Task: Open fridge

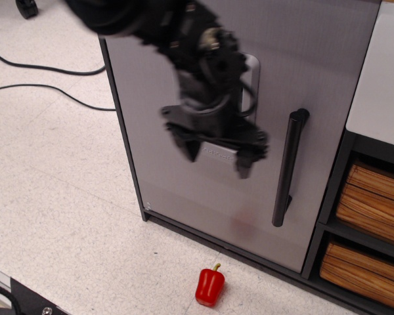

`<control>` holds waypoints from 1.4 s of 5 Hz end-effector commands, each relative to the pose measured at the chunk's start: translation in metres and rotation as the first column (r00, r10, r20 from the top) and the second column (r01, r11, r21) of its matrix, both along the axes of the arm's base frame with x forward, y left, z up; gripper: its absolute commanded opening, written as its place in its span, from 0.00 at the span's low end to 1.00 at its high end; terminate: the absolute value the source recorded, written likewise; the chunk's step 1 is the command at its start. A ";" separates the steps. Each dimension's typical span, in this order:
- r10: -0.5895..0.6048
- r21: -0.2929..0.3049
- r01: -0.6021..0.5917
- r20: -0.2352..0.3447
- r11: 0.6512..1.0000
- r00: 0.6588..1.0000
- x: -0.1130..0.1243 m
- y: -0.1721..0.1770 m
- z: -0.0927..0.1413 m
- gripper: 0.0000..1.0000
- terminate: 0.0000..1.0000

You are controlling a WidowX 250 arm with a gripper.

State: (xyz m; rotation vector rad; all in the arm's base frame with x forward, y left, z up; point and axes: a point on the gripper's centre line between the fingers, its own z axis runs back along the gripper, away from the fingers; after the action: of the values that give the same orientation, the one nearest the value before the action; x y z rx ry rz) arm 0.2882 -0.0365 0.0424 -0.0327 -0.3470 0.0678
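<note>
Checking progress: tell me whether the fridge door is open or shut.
Shut. The fridge door lies flush in its frame, and the gripper hasn't reached the handle.

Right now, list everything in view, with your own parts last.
fridge: 1, brushed grey door, shut, centre
handle: 1, black vertical bar, right side of the door
dispenser panel: 1, grey, mostly hidden behind the arm
toy pepper: 1, red, on the floor in front of the fridge
shelf unit: 1, white top, black frame, right edge
drawers: 2, wooden-look, stacked in the unit
cables: 2, black, floor at left
pincer: 1, black, blurred, open, left of the handle
</note>
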 end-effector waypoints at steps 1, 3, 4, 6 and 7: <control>-0.074 -0.059 0.078 0.068 0.995 0.995 0.050 -0.038 -0.006 1.00 0.00; -0.083 -0.040 0.089 0.132 0.995 0.988 0.072 -0.052 -0.017 1.00 0.00; -0.055 -0.002 0.056 0.157 0.998 0.986 0.082 -0.049 -0.023 1.00 0.00; -0.021 -0.037 0.027 0.160 0.999 0.987 0.086 -0.047 -0.027 0.00 0.00; -0.026 -0.064 0.037 0.162 0.997 0.986 0.079 -0.045 -0.025 0.00 0.00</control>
State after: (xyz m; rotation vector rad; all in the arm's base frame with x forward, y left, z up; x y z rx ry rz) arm 0.3614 -0.0790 -0.0011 -0.0969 -0.4598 0.0319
